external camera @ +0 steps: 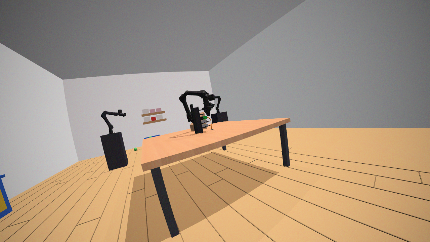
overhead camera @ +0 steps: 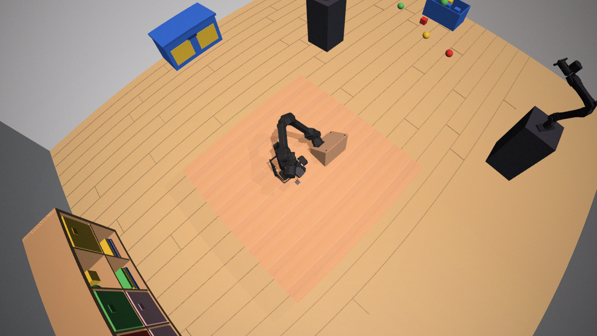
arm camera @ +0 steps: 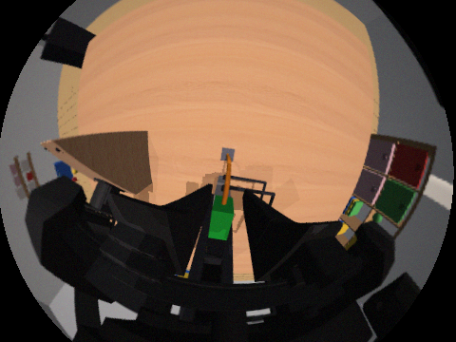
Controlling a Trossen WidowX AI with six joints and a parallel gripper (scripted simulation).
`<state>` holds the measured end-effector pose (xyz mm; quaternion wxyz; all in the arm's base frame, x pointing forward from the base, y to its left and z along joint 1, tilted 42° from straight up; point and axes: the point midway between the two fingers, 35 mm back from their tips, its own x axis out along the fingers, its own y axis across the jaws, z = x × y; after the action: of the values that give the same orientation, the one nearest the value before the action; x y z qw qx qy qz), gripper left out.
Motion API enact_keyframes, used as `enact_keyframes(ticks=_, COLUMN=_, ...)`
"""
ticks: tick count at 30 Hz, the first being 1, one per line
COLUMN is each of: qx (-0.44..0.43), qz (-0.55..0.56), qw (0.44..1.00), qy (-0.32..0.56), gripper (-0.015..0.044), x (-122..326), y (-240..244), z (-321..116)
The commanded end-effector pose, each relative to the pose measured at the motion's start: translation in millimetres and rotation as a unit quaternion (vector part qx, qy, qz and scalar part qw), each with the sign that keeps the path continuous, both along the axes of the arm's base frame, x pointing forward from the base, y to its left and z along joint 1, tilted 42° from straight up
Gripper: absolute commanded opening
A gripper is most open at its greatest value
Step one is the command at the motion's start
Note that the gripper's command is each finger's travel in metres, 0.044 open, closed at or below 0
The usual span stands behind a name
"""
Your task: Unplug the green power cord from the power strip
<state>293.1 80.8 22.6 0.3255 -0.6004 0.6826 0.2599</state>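
Green plug (arm camera: 220,220) between parted end effector (arm camera: 223,216) fingers — arm arched; pointing down.

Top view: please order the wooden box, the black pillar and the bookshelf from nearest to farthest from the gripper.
1. Wooden box, on the table beside the gripper.
2. Black pillar, at the top edge.
3. Bookshelf, in the bottom-left corner.

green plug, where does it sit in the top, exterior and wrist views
Top: not visible, hidden under the gripper.
Exterior: the green plug is a small green spot just below the gripper, mid-table.
Wrist: centre, between the open fingers.
Shared landmark: the brown box, at the left in the wrist view and mostly hidden in the exterior view.
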Motion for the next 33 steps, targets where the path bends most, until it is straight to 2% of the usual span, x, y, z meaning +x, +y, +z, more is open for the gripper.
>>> enact_keyframes(ticks=1, qx=-0.002, qz=0.015, qw=1.0, qy=0.001, gripper=0.016, x=0.1, y=6.3, z=6.7)
enact_keyframes(ticks=33, qx=-0.003, qz=0.016, qw=1.0, qy=0.002, gripper=0.016, x=-7.5, y=-20.6, z=31.6)
